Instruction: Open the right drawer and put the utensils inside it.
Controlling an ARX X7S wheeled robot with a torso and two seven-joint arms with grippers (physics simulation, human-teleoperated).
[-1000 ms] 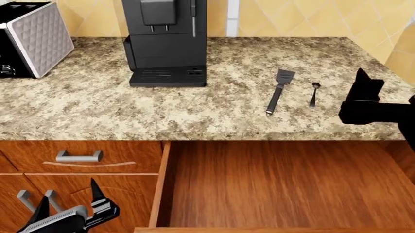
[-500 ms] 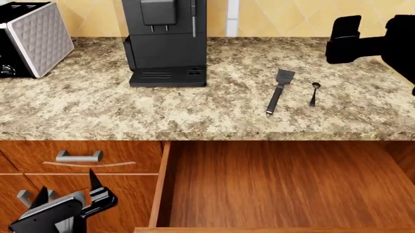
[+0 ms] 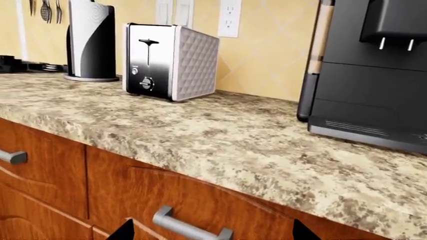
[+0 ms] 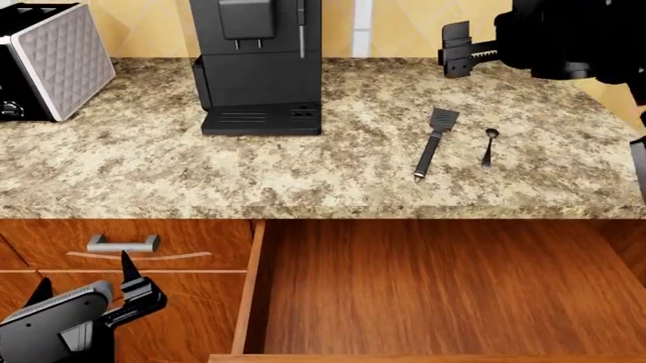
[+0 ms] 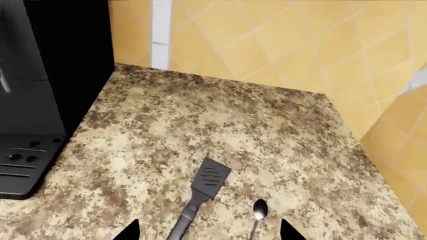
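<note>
The right drawer [image 4: 434,291] stands pulled open below the counter, and only its bare wood-grain floor shows. Both utensils lie on the granite counter: a dark spatula [image 4: 434,141] [image 5: 204,186] and, just to its right, a small spoon [image 4: 489,145] [image 5: 258,212]. My right gripper [image 4: 456,50] [image 5: 209,231] hovers above and behind them. It is open, and its tips straddle the spatula handle and the spoon from above without touching them. My left gripper [image 4: 84,274] [image 3: 212,234] hangs open low at the left, in front of the cabinet fronts.
A black coffee machine [image 4: 257,68] stands at the back of the counter, with a toaster [image 4: 56,60] at the far left and a paper towel roll [image 3: 90,40] beyond it. A narrow left drawer with a grey handle [image 4: 123,243] [image 3: 190,227] sits just ahead of my left gripper.
My right arm has risen from the counter's front right edge and swung back and left over the utensils. My left gripper has shifted slightly left and up. The utensils have not moved.
</note>
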